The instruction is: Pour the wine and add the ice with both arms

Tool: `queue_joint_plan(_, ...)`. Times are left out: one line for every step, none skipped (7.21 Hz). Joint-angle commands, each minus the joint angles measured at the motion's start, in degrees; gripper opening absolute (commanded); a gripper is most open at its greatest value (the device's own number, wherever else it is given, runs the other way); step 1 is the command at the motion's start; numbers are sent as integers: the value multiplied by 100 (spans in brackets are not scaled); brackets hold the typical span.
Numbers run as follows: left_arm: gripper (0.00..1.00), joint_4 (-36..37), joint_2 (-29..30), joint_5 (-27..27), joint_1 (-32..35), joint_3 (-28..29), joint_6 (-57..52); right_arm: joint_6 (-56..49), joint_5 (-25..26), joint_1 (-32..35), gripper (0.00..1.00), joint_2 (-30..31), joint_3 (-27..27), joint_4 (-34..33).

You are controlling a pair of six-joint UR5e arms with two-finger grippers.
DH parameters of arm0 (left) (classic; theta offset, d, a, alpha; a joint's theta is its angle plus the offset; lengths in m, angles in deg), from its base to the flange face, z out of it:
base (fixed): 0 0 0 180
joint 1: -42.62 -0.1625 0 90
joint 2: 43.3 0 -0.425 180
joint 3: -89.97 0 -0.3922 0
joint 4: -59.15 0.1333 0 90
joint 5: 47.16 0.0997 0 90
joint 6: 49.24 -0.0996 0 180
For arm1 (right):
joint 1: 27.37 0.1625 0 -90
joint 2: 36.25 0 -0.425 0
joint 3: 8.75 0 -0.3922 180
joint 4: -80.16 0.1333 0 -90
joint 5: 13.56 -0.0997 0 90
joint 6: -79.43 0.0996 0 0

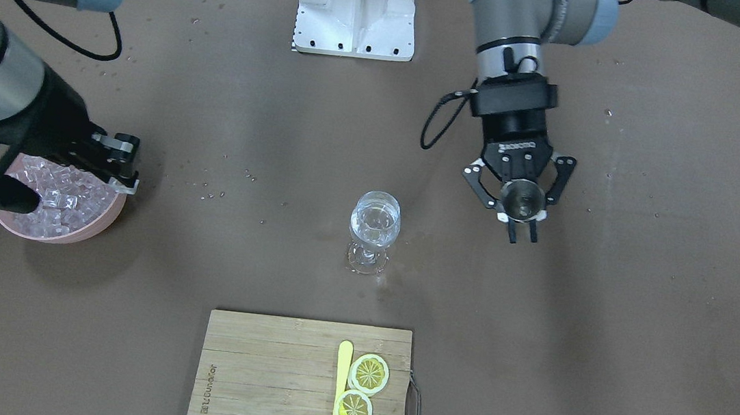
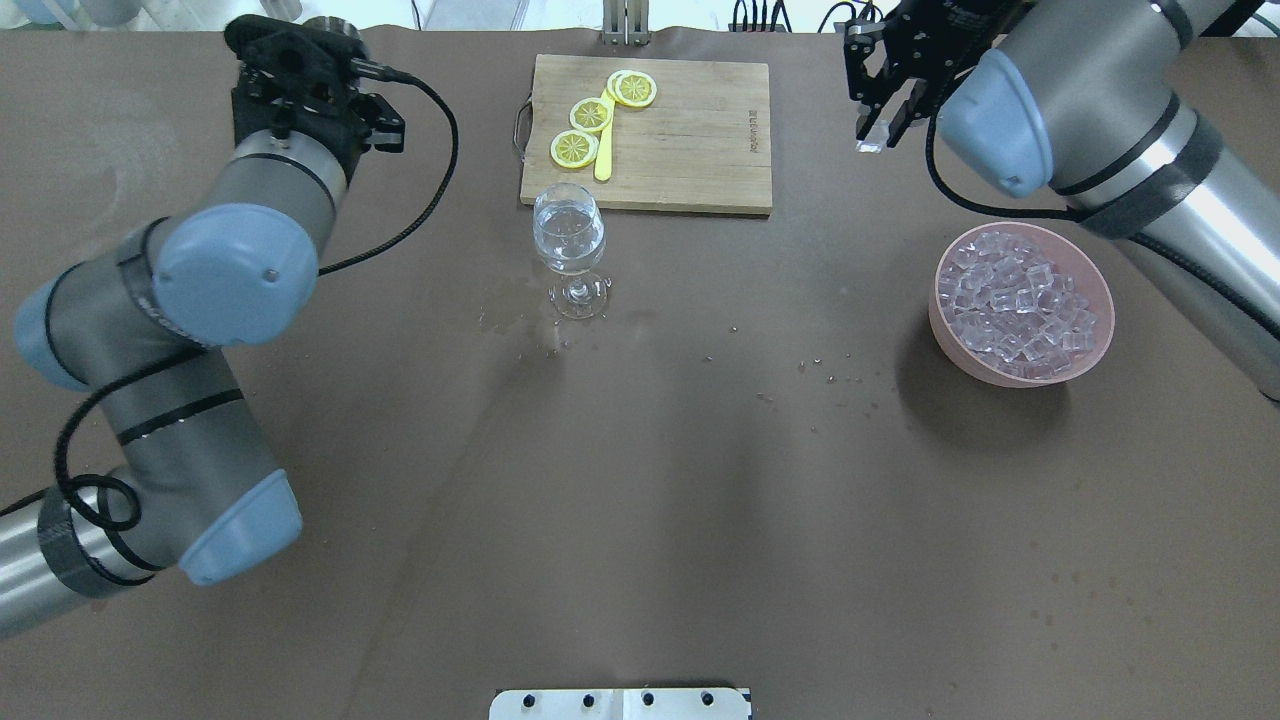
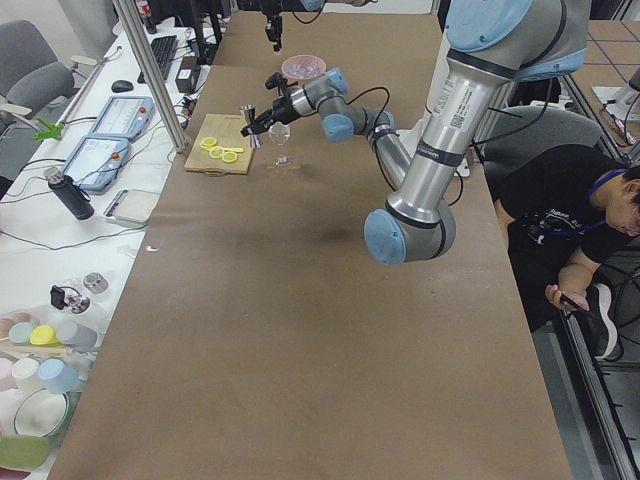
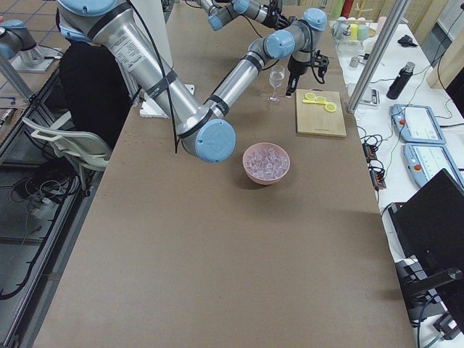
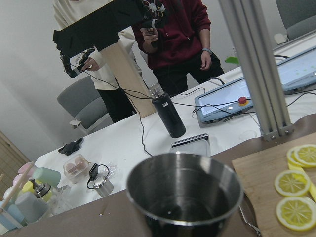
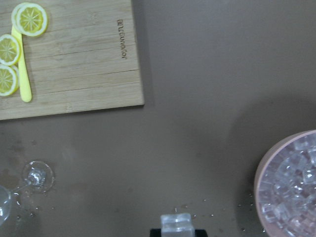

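Observation:
A clear stemmed glass (image 1: 375, 225) (image 2: 570, 235) holding clear liquid stands mid-table. My left gripper (image 1: 523, 218) is shut on a small steel cup (image 1: 522, 197) (image 5: 185, 192), held upright in the air beside the glass, apart from it. A pink bowl (image 1: 109, 220) (image 2: 938, 318) is full of ice (image 1: 61, 197) (image 2: 1020, 300). My right gripper (image 1: 126, 176) (image 2: 872, 132) is shut on one ice cube (image 6: 176, 223) and holds it in the air over the table, past the bowl's edge toward the board.
A wooden cutting board (image 1: 270, 376) (image 2: 690, 130) carries several lemon slices (image 1: 368, 374) and a yellow knife (image 1: 342, 376), just beyond the glass. Water droplets (image 2: 820, 368) spot the brown table. The white arm base (image 1: 356, 10) stands at the robot's side.

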Motion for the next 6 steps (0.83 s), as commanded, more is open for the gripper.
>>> queue_joint_plan(0, -2559, -1033, -883, 774, 582, -9, 1116, 416, -642, 0, -513, 311, 453)
queue_joint_plan(0, -3528, -1359, -1139, 1143, 1099, -61, 1574, 600, -862, 0, -924, 705, 674)
queue_joint_plan(0, -4147, -1406, -1342, 1504, 1635, -131, 2005, 785, -1117, 0, -1328, 1144, 945)
queue_joint_plan(0, -5032, -1545, -1353, 1664, 2241, -132, 2340, 970, -1328, 0, -1689, 1635, 1279)
queue_joint_plan(0, -5632, -1564, -1353, 1770, 2804, -123, 2587, 1206, -1548, 0, -1980, 2014, 1517)
queue_joint_plan(0, -6038, -1756, -1344, 1780, 3218, -97, 2711, 1252, -1637, 0, -2096, 2192, 1606)
